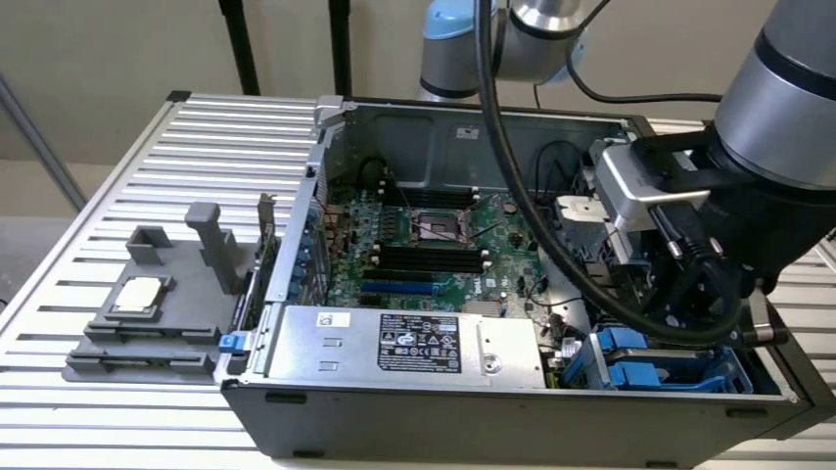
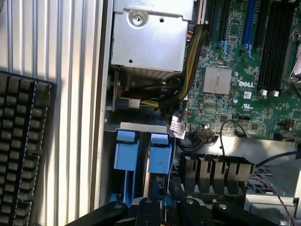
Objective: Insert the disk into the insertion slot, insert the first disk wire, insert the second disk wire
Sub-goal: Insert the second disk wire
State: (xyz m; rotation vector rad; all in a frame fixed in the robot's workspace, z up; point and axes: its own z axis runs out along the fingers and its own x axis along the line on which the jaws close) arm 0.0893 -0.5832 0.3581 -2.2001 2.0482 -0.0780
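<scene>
1. My gripper (image 2: 155,207) hung low over the drive-bay corner of the open computer case (image 1: 432,397); in the wrist view its dark fingers (image 2: 149,209) sat at the frame edge, just below the blue tabs; I could not tell whether they were parted or closed, nor whether they gripped anything.
2. The disk (image 2: 159,157) looked to me already seated upright in the insertion slot (image 2: 141,126), its blue carrier tab showing beside a second blue tab (image 2: 126,150); in the exterior view the same blue parts (image 1: 653,367) lay under the arm's cable loop.
3. I judged the work in hand to be the wiring; doing it well meant keeping the approach square to the bay and steady, since the connector faces were hidden from me.
4. A loose bundle of wires (image 2: 181,94) with a white-tagged lead (image 2: 177,127) hung just beside the slot; it crowded the approach and could snag.
5. The silver power supply (image 1: 392,343) sat against the bay; the motherboard (image 1: 432,245) lay beyond it.
6. Outside the case, a grey fixture (image 1: 157,313) stood on the slatted bench (image 1: 209,147); a black keyboard (image 2: 21,150) rested well apart.
</scene>
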